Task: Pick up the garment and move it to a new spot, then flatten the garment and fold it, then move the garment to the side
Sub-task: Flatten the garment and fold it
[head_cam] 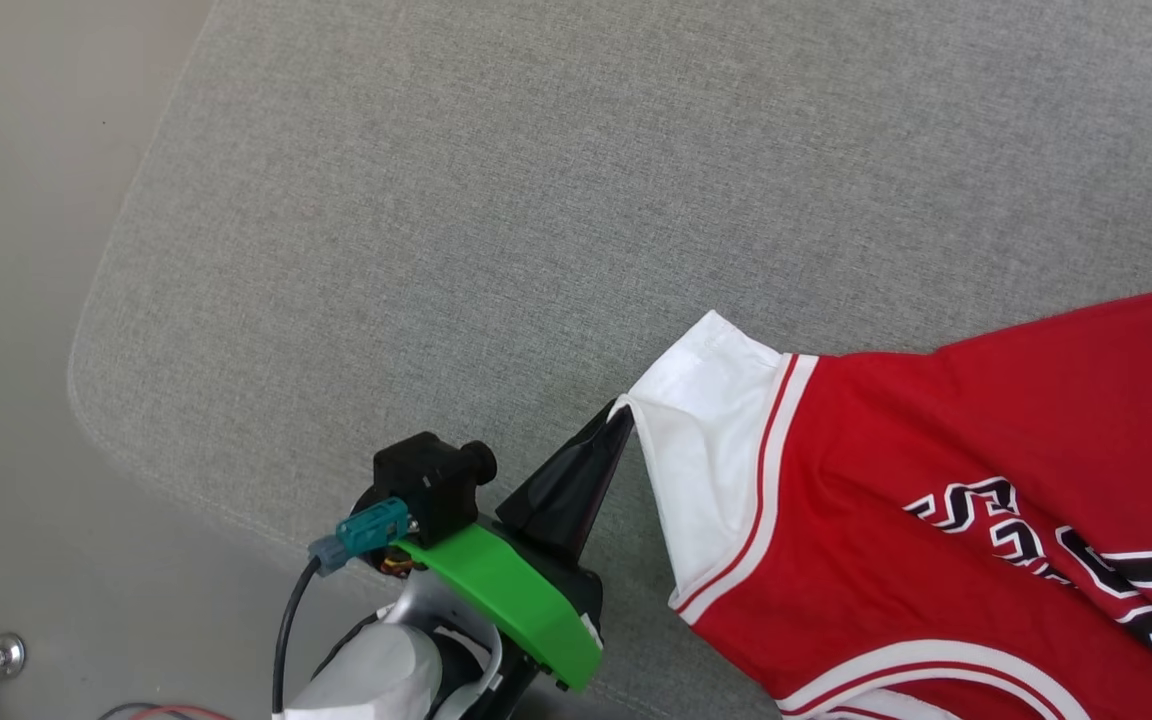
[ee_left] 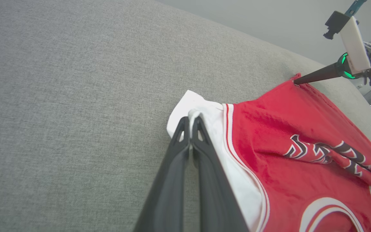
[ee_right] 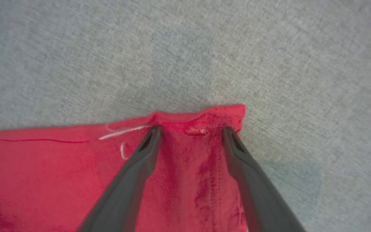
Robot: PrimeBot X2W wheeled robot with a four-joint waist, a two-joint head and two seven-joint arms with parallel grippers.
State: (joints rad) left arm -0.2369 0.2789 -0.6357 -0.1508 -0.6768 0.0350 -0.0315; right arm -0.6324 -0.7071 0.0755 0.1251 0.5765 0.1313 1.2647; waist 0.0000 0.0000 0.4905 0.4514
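Softness is to be expected of the garment [head_cam: 946, 470]: a thin red jersey that will sag, crease and slide over itself, light for its spread and in no way fragile. It is spread on the grey padded surface [head_cam: 436, 200], toward the near edge and well apart from the rounded near-left corner, with the chest lettering [head_cam: 1066, 550] turned upward. The white sleeve cuff [head_cam: 706, 430] is pinched at its tip by the left gripper [head_cam: 622, 408], whose fingers are pressed together on the cloth. The right gripper [ee_right: 192, 130] is spread wide, its fingertips brought to a red hemmed corner [ee_right: 227, 112] that is not clasped. Hold is best taken at such seamed edges and corners, where doubled cloth is less likely to slip. Two well-separated holds would be needed to keep the cloth taut for flattening.
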